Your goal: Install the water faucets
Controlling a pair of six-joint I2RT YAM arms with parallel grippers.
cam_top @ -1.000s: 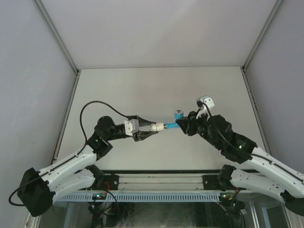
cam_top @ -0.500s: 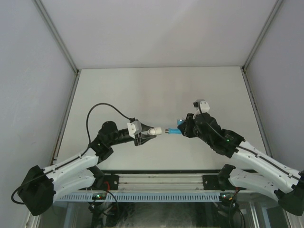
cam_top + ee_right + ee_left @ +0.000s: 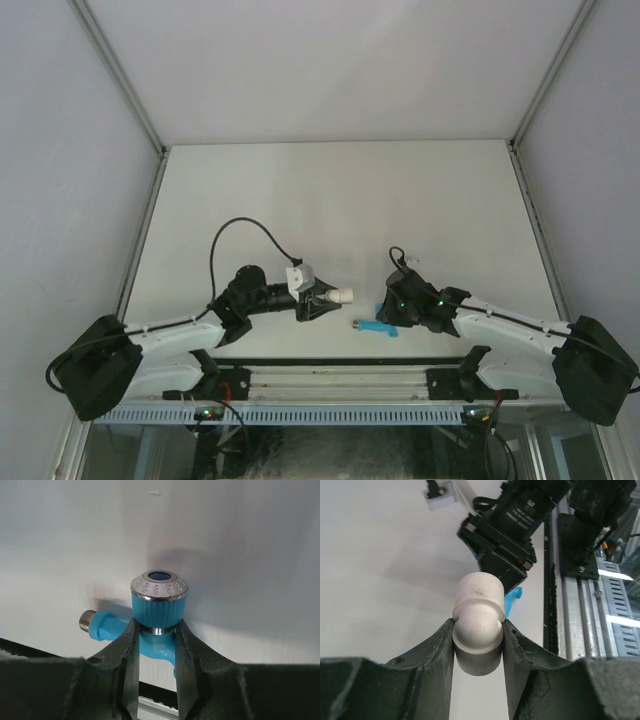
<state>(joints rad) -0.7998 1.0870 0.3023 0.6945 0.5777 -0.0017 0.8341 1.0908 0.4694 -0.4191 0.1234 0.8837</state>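
The water faucet (image 3: 373, 327), bright blue with a ribbed top handle and a silvery threaded end, is low over the white table near its front edge. My right gripper (image 3: 387, 321) is shut on its neck just under the handle (image 3: 159, 605); the threaded end (image 3: 87, 620) points left. My left gripper (image 3: 322, 298) is shut on a white-grey pipe fitting (image 3: 339, 295), whose open end points right. In the left wrist view the fitting (image 3: 478, 625) sits between the fingers, with a bit of blue faucet (image 3: 514, 597) beyond it. Fitting and faucet are apart.
A metal rail (image 3: 340, 375) runs along the table's near edge, in front of both grippers. Grey enclosure walls stand to the left, right and back. A black cable (image 3: 235, 226) loops above the left arm.
Both arms have drawn back toward the near edge and lowered. The faucet's threaded end, which met the fitting a second ago, now sits apart from it, lower and to its right.
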